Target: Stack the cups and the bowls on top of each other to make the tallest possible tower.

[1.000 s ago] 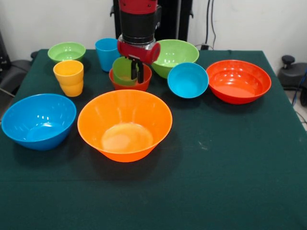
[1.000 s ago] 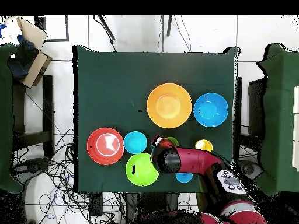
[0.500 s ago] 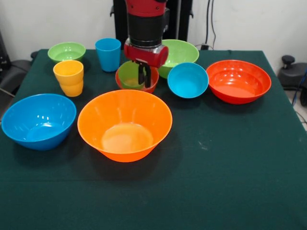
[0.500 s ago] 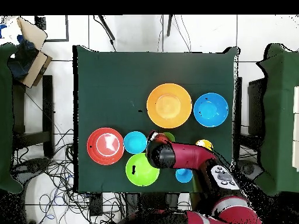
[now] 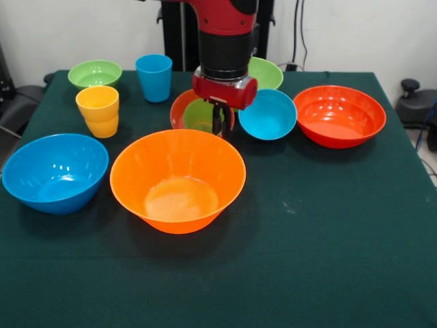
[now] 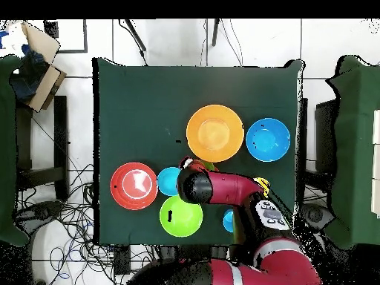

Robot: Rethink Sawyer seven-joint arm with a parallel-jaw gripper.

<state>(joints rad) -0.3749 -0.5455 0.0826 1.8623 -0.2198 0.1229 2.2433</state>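
Green cup [image 5: 200, 115] nested in small red-orange bowl [image 5: 183, 109], tilted, behind big orange bowl [image 5: 177, 179].

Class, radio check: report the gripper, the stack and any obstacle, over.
Gripper shut on green cup nested in red-orange bowl. Large orange bowl close in front, small blue bowl beside.

We assess the premises as a robotics laboratory or test room, not a home or kitchen. The work surface is a table [image 6: 133, 96] covered in dark green cloth, standing on a pale tiled floor [image 6: 171, 41]. Loose black cables [image 6: 70, 223] lie tangled on the floor beside the table. Behind the table we note a plain white wall [image 5: 355, 31] with further cables [image 5: 298, 34] hanging down it. A red and black industrial arm [image 5: 225, 41] stands at the table. The black feet of the arm's stand sit just beside the table.
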